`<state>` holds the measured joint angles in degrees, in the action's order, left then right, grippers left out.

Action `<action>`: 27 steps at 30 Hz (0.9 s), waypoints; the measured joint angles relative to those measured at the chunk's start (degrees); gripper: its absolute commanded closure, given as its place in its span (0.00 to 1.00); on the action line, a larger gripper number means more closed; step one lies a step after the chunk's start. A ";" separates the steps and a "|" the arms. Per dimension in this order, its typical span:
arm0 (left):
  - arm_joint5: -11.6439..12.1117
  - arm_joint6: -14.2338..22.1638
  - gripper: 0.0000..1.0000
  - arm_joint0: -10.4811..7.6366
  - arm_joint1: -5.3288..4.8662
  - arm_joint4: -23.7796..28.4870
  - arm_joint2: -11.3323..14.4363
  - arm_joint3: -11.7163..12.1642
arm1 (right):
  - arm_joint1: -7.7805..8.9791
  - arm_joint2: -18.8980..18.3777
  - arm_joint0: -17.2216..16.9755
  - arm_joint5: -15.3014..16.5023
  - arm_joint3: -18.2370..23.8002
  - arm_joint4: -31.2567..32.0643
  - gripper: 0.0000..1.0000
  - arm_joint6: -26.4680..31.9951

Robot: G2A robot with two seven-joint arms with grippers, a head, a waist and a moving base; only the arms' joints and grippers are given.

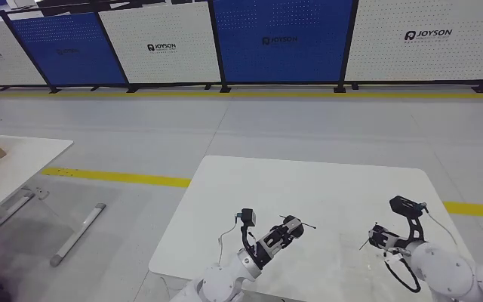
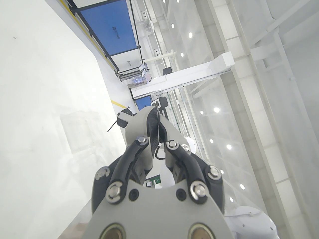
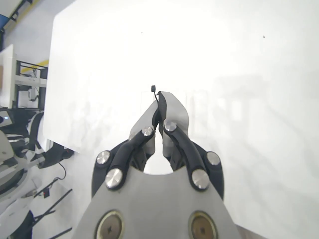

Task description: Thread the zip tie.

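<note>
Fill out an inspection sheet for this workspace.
Surface: white table, a few tiny dark specks.
Job's things: first zip tie pinched in the left gripper; second zip tie in the right gripper, its head poking out in front; the two are apart, not yet threaded.
Clutter: nothing seen.
Grippers: both shut, over the table's near part, facing each other.
Cables: thin cable beside the left arm; black looped cable under the right arm.
Surroundings: blue and white panels, yellow floor line, another table.

Left gripper clamped on zip tie, right gripper likewise; arms well apart
</note>
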<state>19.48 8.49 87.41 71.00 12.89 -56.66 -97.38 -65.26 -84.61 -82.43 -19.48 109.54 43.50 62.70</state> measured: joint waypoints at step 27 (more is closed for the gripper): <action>-3.24 -5.03 1.00 -2.59 0.75 -7.21 2.55 0.59 | -1.17 -3.73 -6.03 4.67 1.43 -12.95 1.00 -21.72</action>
<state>16.24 3.47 84.82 71.75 5.67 -54.11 -96.79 -66.43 -88.34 -88.46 -14.81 110.97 30.55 40.98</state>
